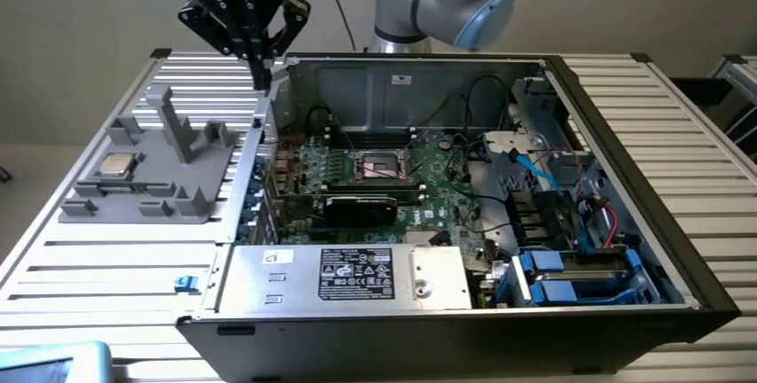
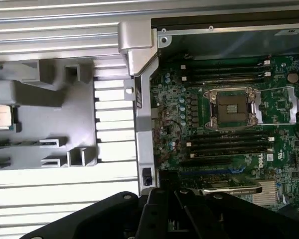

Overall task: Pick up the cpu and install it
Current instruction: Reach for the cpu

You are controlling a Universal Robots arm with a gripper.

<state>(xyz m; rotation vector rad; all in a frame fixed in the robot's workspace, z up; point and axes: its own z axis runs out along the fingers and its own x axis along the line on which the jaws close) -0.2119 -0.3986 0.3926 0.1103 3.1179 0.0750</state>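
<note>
My gripper [image 1: 261,74] hangs clenched and empty above the case wall [image 1: 261,135], between the grey holder [image 1: 177,186] and the socket [image 1: 381,166]. The cpu [image 1: 115,165] lies flat in the holder, toward the exterior view's left, well apart from the fingertips. I see three risks. Coming down with the jaws shut would knock or scratch the chip. A low sweep could clip the wall or the holder's posts [image 1: 177,126]. A tilted grasp could seat the chip crooked and bend socket pins.
</note>
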